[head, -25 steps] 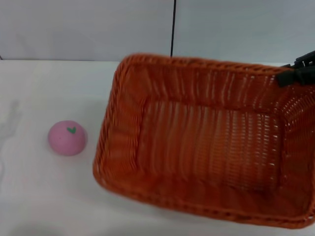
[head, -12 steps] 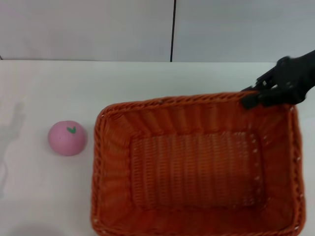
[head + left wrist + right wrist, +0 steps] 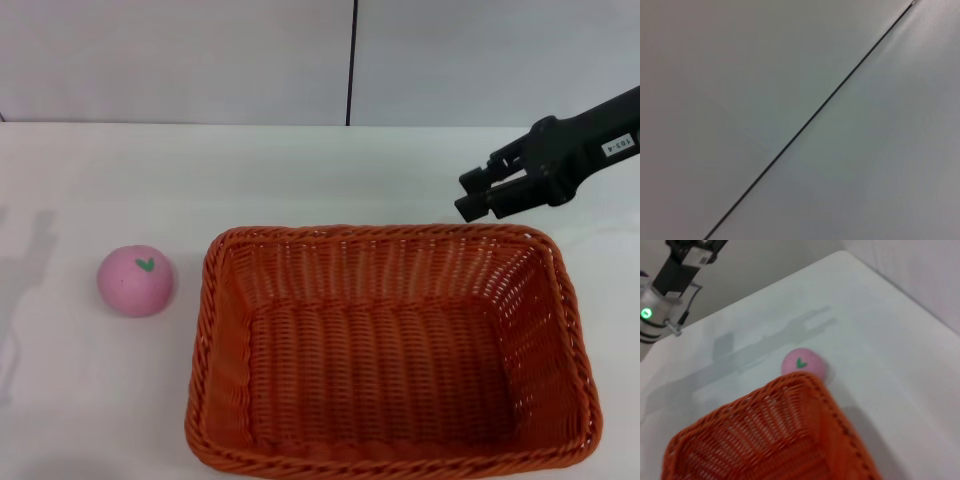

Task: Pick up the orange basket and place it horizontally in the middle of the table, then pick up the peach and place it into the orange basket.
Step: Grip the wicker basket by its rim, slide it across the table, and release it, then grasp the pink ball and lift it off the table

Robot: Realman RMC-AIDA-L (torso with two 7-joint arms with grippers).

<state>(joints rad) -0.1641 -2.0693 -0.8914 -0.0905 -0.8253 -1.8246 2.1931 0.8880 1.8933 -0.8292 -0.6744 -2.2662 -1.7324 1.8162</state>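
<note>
The orange basket lies flat on the white table, long side across, in the front middle, with nothing inside. The pink peach with its green leaf mark rests on the table just left of the basket, apart from it. My right gripper hovers above and behind the basket's far right corner, open, holding nothing and clear of the rim. The right wrist view looks down on the basket's end with the peach beyond it. My left arm is held high past the peach.
A grey wall with a dark vertical seam rises behind the table. Bare tabletop stretches behind the basket and around the peach. The left wrist view shows only wall with a dark seam.
The basket went from tilted and lifted to lying flat on the table. My right gripper let go of its far right rim and is now lower than before.
</note>
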